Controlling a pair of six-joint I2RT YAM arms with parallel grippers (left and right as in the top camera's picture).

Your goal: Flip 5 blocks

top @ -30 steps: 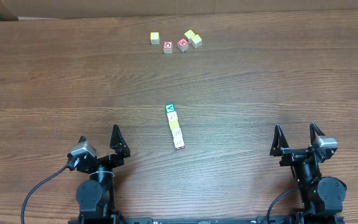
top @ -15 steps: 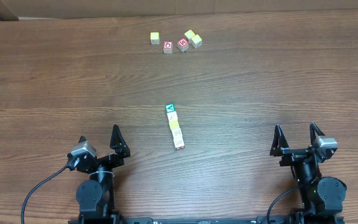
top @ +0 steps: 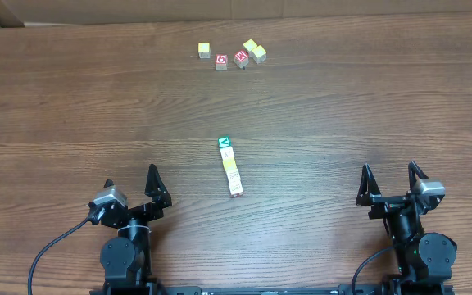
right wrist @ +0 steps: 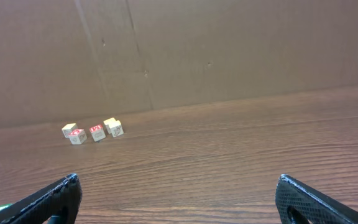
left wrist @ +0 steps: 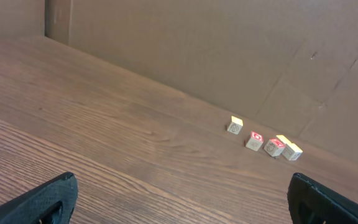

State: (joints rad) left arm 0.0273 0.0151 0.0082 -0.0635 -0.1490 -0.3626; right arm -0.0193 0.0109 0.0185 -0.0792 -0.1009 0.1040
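Note:
A short row of blocks (top: 230,165) lies in the middle of the table, a green-topped block (top: 225,142) at its far end. Several loose blocks (top: 232,55) sit in a cluster at the far edge: a yellow one (top: 204,50), two red-faced ones (top: 221,61) and two pale yellow ones (top: 255,51). That cluster shows in the left wrist view (left wrist: 264,142) and the right wrist view (right wrist: 92,132). My left gripper (top: 131,182) and right gripper (top: 390,175) rest open at the near edge, both holding nothing and far from every block.
A brown cardboard wall (left wrist: 229,56) rises behind the far table edge. Bare wood grain lies between the grippers and the blocks.

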